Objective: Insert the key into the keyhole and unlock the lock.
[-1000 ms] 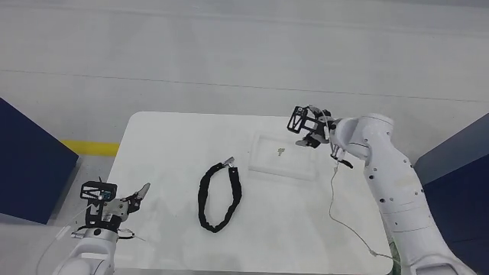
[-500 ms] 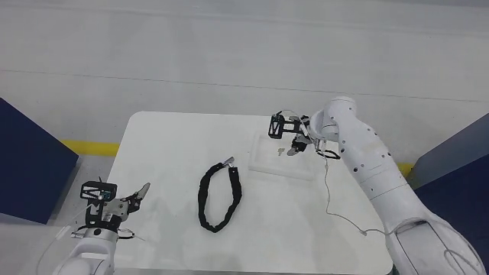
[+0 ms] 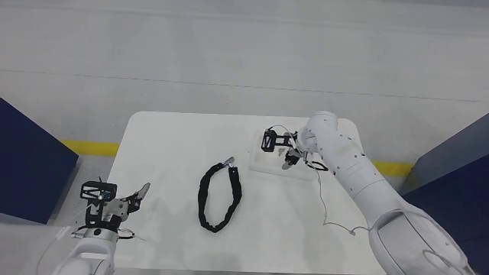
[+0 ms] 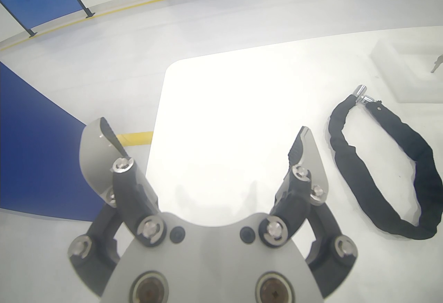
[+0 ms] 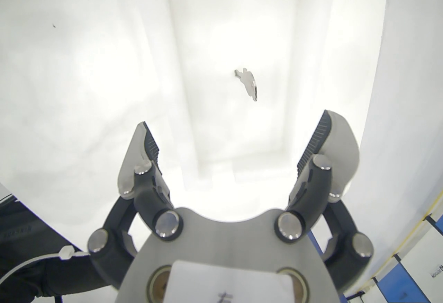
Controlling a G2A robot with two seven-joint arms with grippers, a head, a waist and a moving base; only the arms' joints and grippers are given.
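The right gripper [image 5: 235, 121] hangs over the shallow white tray [image 5: 173, 76], fingers spread wide with nothing between them. The key [image 5: 248, 84] lies flat on the tray floor, a little ahead of the fingertips and roughly in line with the gap.

The key is small, thin and flat, so the fingers may scrape the floor, skate over it or shove it against a tray wall. A crooked pinch would leave the blade badly aimed for the keyhole.

The left gripper [image 4: 203, 127] is also spread and empty above the table [image 4: 225, 93]. The black chain lock [image 4: 412, 231] lies off to one side of it, well apart. With nothing holding the lock, its metal end [image 4: 363, 95] will likely slide away when the key presses in.
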